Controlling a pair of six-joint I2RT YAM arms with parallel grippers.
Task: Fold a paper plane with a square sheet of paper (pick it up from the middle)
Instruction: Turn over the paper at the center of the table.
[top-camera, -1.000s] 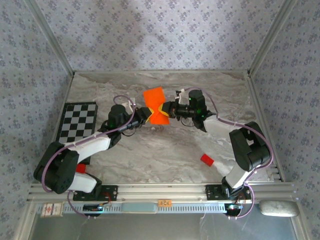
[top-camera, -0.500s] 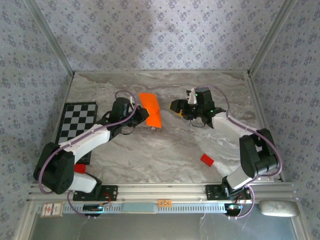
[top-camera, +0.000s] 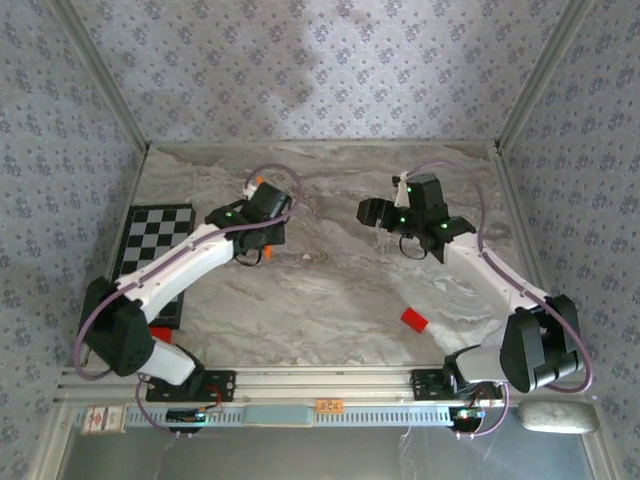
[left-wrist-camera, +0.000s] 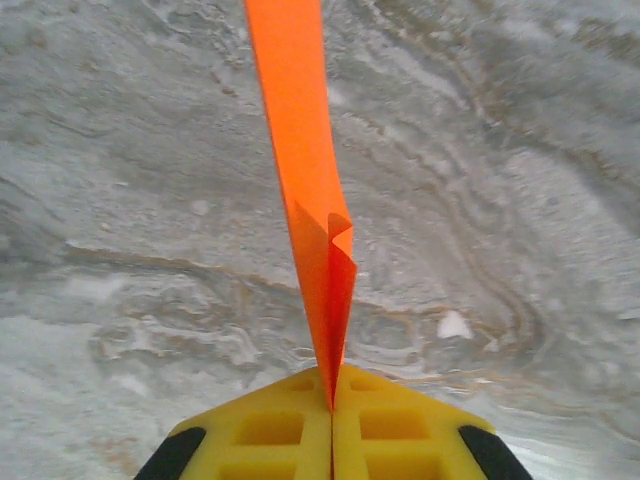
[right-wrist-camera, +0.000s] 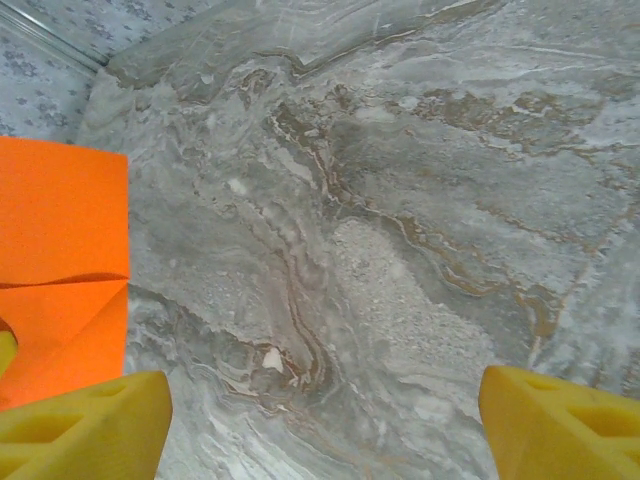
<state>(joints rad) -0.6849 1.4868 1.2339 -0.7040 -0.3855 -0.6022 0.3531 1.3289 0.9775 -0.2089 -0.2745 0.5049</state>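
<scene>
The square sheet of paper (left-wrist-camera: 300, 150) is bright orange and folded. In the left wrist view it stands edge-on, rising straight out of my left gripper (left-wrist-camera: 332, 395), whose yellow jaws are pressed shut on its lower tip. From above, my left gripper (top-camera: 264, 222) hovers over the table's middle left, and a sliver of the orange paper (top-camera: 268, 255) peeks out below it. My right gripper (top-camera: 375, 222) hangs to the right of it, apart from the paper, with its jaws wide open. In the right wrist view the paper (right-wrist-camera: 60, 260) lies at the left edge, and my right gripper (right-wrist-camera: 325, 420) holds nothing.
A black-and-white checkerboard mat (top-camera: 155, 240) lies at the table's left edge. A small red block (top-camera: 413, 320) sits near the front right. Patterned walls and metal frame posts close in the marble table (top-camera: 330, 300) on three sides.
My right gripper has let go of the paper, opened wide and drawn back to the right. My left gripper has kept the paper, turned it edge-on and shifted slightly back.
</scene>
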